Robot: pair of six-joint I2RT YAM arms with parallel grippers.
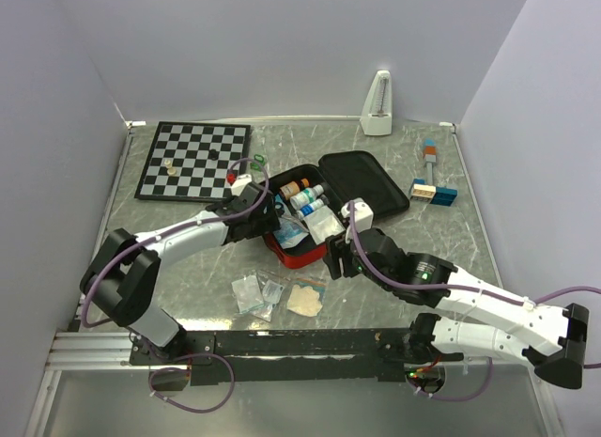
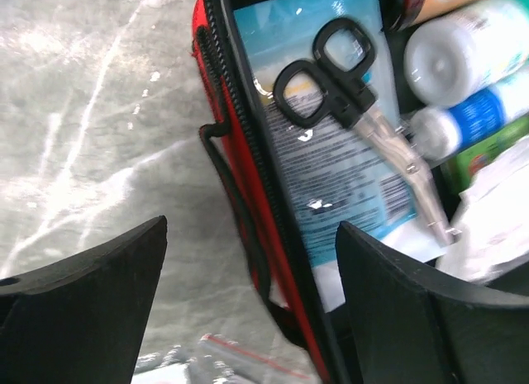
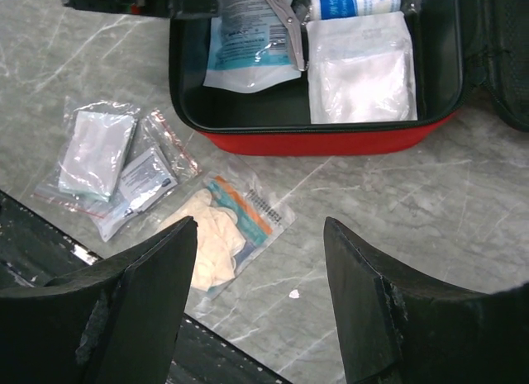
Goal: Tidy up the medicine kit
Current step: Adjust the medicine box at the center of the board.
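Note:
The red medicine kit (image 1: 299, 258) lies open mid-table with its black-lined lid (image 1: 368, 181) folded back. Inside are bottles (image 1: 302, 191), a white gauze pack (image 3: 359, 66), a blue packet (image 2: 331, 153) and black-handled scissors (image 2: 339, 70). My left gripper (image 1: 269, 216) is open and empty over the kit's left wall (image 2: 240, 161); in the left wrist view (image 2: 250, 235) one finger is over the table and the other over the kit. My right gripper (image 1: 340, 260) is open and empty just in front of the kit, above bare table beside a glove packet (image 3: 227, 235).
Clear bags of pads (image 3: 99, 153) and the glove packet (image 1: 305, 299) lie on the table before the kit. A chessboard (image 1: 194, 160) sits back left, a white metronome (image 1: 377, 105) at the back, and coloured blocks (image 1: 432, 191) at the right.

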